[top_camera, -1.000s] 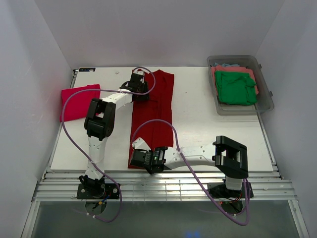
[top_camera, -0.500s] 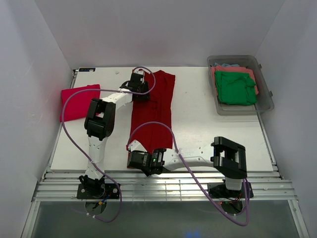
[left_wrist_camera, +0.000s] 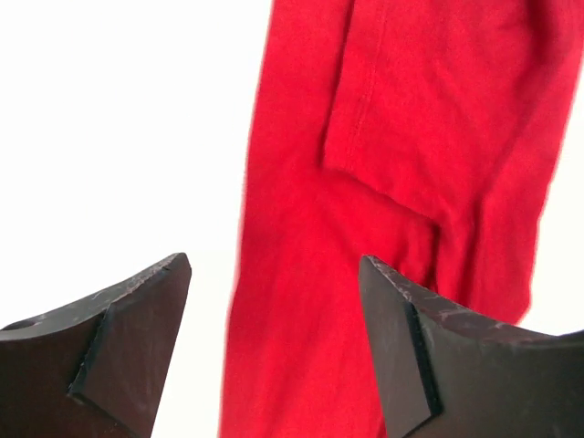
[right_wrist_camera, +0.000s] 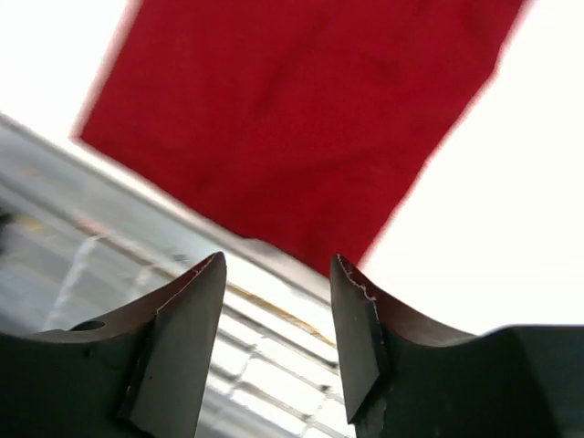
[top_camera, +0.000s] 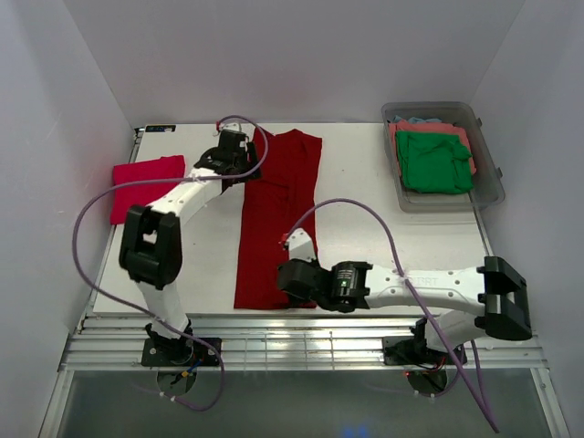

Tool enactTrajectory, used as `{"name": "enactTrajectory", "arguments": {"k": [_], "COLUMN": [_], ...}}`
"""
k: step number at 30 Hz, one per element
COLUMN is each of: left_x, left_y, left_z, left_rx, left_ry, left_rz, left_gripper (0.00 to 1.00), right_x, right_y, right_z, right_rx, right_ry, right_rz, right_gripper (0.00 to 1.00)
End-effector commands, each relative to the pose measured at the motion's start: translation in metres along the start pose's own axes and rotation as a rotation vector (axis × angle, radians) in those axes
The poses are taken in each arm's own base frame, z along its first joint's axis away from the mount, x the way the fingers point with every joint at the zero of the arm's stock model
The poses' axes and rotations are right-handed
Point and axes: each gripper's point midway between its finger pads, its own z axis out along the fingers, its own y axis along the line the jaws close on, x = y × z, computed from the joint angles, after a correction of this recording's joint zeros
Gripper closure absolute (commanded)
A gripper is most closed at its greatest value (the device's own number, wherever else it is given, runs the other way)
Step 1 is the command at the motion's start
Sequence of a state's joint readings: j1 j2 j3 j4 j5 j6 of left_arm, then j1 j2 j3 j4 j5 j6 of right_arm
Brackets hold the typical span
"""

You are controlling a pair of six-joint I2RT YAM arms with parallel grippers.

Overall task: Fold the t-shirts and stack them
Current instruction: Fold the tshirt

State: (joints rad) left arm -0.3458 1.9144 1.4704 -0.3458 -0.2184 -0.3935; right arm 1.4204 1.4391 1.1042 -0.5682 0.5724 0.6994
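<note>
— What do you see from above?
— Your dark red t-shirt [top_camera: 278,214] lies as a long, narrow strip down the middle of the table [top_camera: 392,242]. The left gripper [top_camera: 239,164] is at its far left edge and the right gripper [top_camera: 287,281] is over its near end. A pinkish-red t-shirt [top_camera: 141,187] sits folded at the table's left edge. In the tub [top_camera: 490,187] at far right, a green t-shirt [top_camera: 433,162] lies on a coral one [top_camera: 424,129].
— And your left wrist view?
— The fingers are spread with nothing between them. Below them a sleeve is folded inward, creased, its stitched hem showing.
— And the right wrist?
— These are spread and empty too. The cloth lies smooth there, its near corner close to the table's front edge.
</note>
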Motion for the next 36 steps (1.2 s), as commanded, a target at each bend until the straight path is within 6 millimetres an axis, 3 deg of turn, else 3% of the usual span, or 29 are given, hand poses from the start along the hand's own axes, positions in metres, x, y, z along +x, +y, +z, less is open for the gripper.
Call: {"name": "enactTrajectory", "arguments": {"k": [1, 4, 5, 7, 8, 9, 10, 11, 16, 18, 22, 32, 36], "left_x": [-0.02, 0.01, 0.042, 0.064, 0.079, 0.109, 0.115, 0.139, 0.176, 0.182, 0.218, 0.268, 0.275], "left_y": [0.028, 0.037, 0.046, 0.039, 0.038, 0.038, 0.037, 0.043, 0.038, 0.035, 0.043, 0.049, 0.047], "left_z": [-0.074, -0.105, -0.106, -0.12, -0.125, -0.127, -0.135, -0.137, -0.157, -0.166, -0.172, -0.181, -0.183], "left_rx": [-0.055, -0.03, -0.044, 0.027, 0.046, 0.075, 0.094, 0.088, 0.164, 0.188, 0.177, 0.178, 0.171], "left_ry": [-0.111, -0.048, 0.036, 0.097, 0.135, 0.209, 0.216, 0.265, 0.344, 0.35, 0.426, 0.532, 0.551], "left_rz": [-0.073, -0.094, -0.089, -0.129, -0.145, -0.154, -0.189, -0.201, -0.285, -0.331, -0.377, -0.425, -0.422], "left_gripper": [0.15, 0.13, 0.13, 0.13, 0.13, 0.13, 0.13, 0.12, 0.12, 0.12, 0.12, 0.12, 0.12], "right_x": [0.024, 0.033, 0.035, 0.042, 0.043, 0.044, 0.044, 0.045, 0.05, 0.053, 0.066, 0.086, 0.09], "right_y": [-0.052, -0.08, -0.087, -0.102, -0.103, -0.104, -0.103, -0.101, -0.084, -0.079, -0.073, -0.061, -0.053], "right_z": [0.008, 0.016, 0.018, 0.024, 0.026, 0.028, 0.03, 0.032, 0.045, 0.048, 0.055, 0.063, 0.065], "right_rx": [0.086, 0.069, 0.069, 0.078, 0.076, 0.068, 0.063, 0.051, -0.028, -0.049, -0.066, -0.114, -0.132], "right_ry": [0.0, -0.03, -0.029, -0.018, -0.014, -0.007, -0.006, -0.001, 0.012, 0.029, 0.077, 0.127, 0.146], "right_rz": [0.158, 0.244, 0.242, 0.263, 0.26, 0.255, 0.255, 0.253, 0.282, 0.284, 0.29, 0.302, 0.289], "right_gripper": [0.43, 0.41, 0.41, 0.41, 0.41, 0.41, 0.41, 0.41, 0.41, 0.41, 0.41, 0.41, 0.41]}}
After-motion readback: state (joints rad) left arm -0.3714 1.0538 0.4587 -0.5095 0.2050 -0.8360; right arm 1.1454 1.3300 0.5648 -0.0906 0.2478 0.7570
